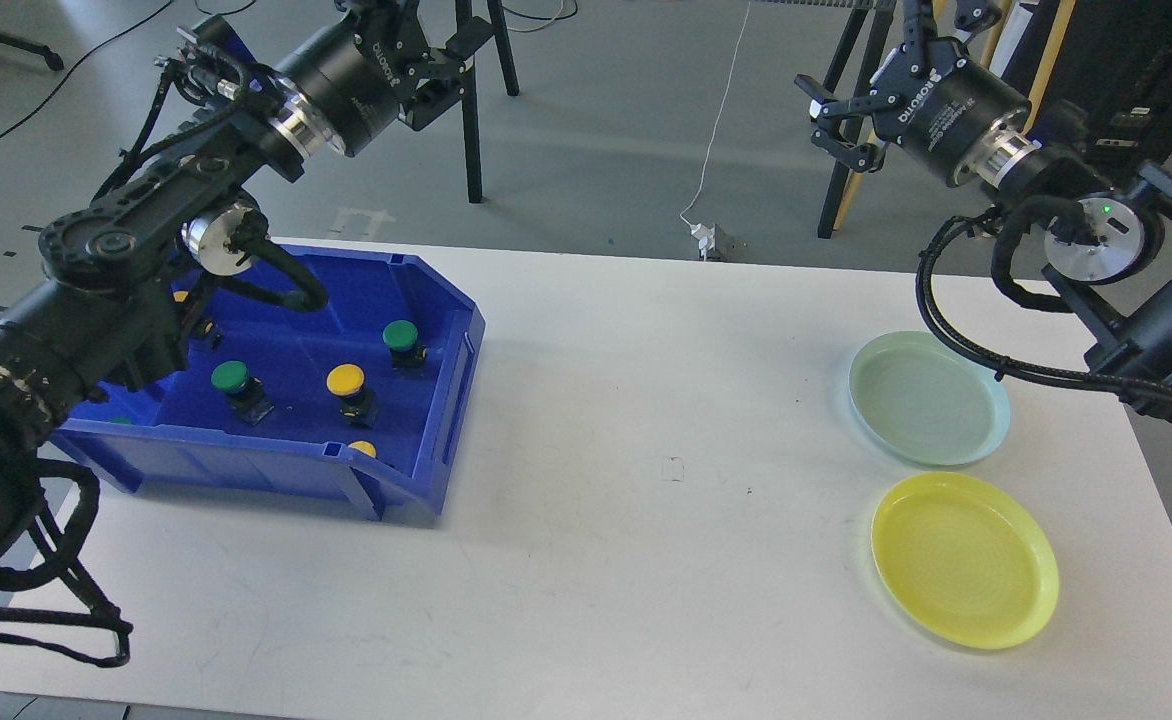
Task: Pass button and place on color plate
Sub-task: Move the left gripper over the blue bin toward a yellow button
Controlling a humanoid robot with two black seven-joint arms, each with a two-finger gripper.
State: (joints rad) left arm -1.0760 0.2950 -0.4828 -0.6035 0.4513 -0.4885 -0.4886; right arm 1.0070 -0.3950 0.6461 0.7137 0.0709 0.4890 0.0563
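Here buttons (pixel 346 380) in blue bin (pixel 446 400), well below left gripper (pixel 446 65); both grippers spread, empty; right gripper (pixel 831 115) far.

Only readable text is the maker's mark on the two hands: white "ROBOTIQ" lettering on the black cylindrical body of the left hand (pixel 443 62), seen upside down and running up the housing, and the same "ROBOTIQ" on the body of the right hand (pixel 839 122), also inverted. Right one has a smaller white line next to the logo, too small to read. Blue bin (pixel 446 400), button caps, both plates and the table (pixel 646 560) carry no legible print. Faint pencil-like square outline on the table near centre, no characters in it
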